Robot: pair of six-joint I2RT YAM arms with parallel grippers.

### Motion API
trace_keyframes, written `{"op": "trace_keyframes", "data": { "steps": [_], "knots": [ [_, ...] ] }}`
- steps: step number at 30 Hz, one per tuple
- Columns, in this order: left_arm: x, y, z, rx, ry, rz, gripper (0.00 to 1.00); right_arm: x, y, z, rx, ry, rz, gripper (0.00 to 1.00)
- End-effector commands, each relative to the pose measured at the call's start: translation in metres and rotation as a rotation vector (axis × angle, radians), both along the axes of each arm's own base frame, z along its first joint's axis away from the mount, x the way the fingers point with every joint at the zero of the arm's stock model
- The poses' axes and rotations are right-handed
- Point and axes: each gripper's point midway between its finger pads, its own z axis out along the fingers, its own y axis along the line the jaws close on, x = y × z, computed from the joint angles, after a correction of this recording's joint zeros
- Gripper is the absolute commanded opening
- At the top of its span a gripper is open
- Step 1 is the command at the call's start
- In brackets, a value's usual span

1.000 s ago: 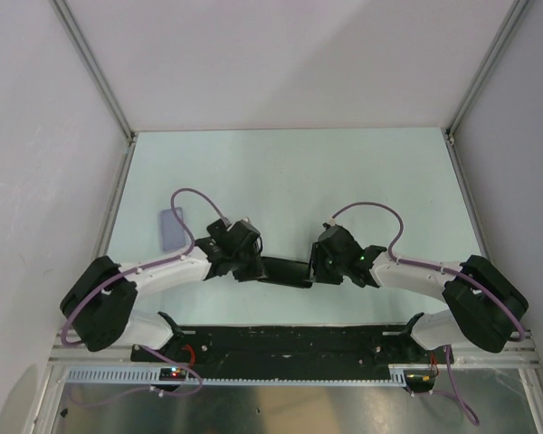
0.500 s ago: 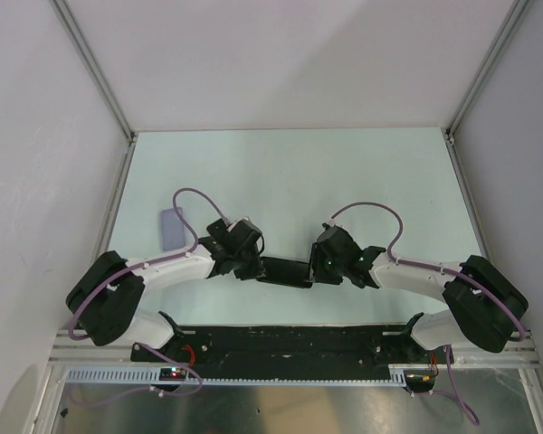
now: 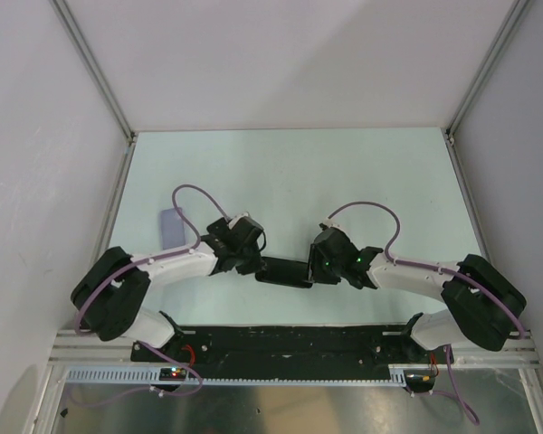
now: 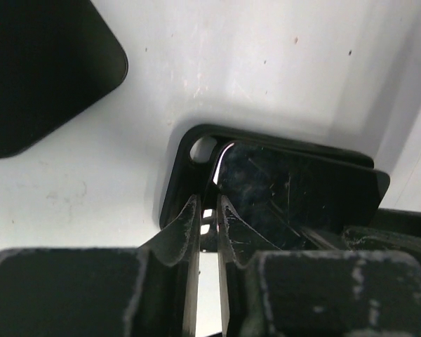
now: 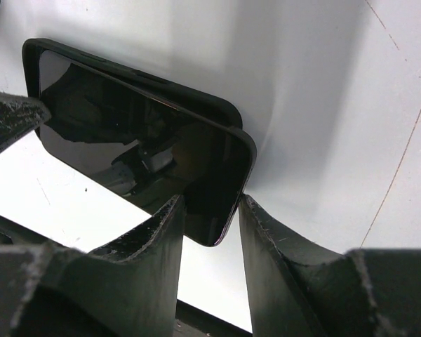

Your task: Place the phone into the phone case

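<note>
White tabletop (image 3: 290, 172); narrow jaws astride phone (image 5: 140, 140) and case (image 4: 177, 184)

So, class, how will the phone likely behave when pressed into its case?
The phone probably stays stiff: its edges look straight. Its glossy, mirror-like face suggests it is slippery and scratch-prone; fine scratches show in the left wrist view.

We look down on a pale mint desk (image 3: 290, 172) boxed in by a plain white back wall (image 3: 290, 63), left wall (image 3: 36, 181) and right wall (image 3: 520, 181), with aluminium posts (image 3: 94, 68) rising from its far corners. Along the near edge runs a black plate (image 3: 290, 344), then a slotted white cable duct (image 3: 281, 373) over brushed metal (image 3: 290, 407). The light is soft and even.
</note>
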Motion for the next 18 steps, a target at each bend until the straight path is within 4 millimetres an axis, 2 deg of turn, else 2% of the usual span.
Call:
{"op": "trace_keyframes", "data": {
  "steps": [1, 10, 18],
  "knots": [
    [-0.013, 0.015, -0.033, 0.093, 0.065, -0.002, 0.03, 0.012, 0.015, 0.006, 0.008, -0.065, 0.011, 0.39],
    [-0.022, 0.019, -0.050, 0.124, 0.092, -0.011, 0.00, 0.009, 0.019, -0.001, -0.062, -0.126, 0.033, 0.38],
    [-0.025, 0.017, -0.050, 0.116, 0.092, -0.020, 0.00, 0.001, 0.028, -0.017, -0.109, -0.133, 0.067, 0.39]
  ]
}}
